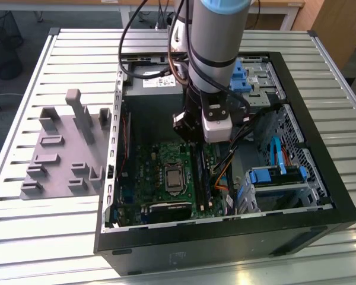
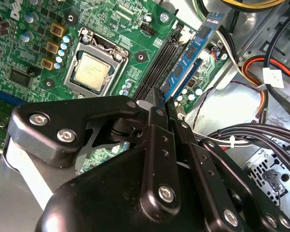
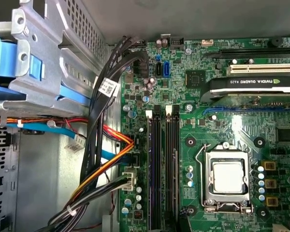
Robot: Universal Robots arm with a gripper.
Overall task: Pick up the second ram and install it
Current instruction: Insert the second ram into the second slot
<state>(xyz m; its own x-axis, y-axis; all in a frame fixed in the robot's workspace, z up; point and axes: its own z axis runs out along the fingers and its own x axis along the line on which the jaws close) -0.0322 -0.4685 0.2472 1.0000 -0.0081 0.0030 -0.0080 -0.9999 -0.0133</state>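
Observation:
The second ram (image 2: 191, 53), a thin blue-green stick with black chips, is held on edge above the black memory slots (image 2: 157, 67) on the green motherboard (image 1: 160, 160). My gripper (image 2: 163, 101) is down inside the open computer case (image 1: 320, 219), and the two fingertips are closed on either side of the stick. The stick's near half is hidden behind the fingers. In the exterior view the gripper (image 1: 199, 145) hangs just above the slots, to the exterior view's right of the processor socket (image 1: 173, 177). In the first wrist view the slots (image 3: 154, 169) run beside the socket (image 3: 228, 176).
A grey fixture tray (image 1: 59, 154) with upright posts lies on the slatted table at the exterior view's left. Bundled black, orange and red cables (image 3: 101, 159) run close beside the slots. A graphics card (image 3: 261, 87) and a blue drive cage (image 1: 273, 175) crowd the case.

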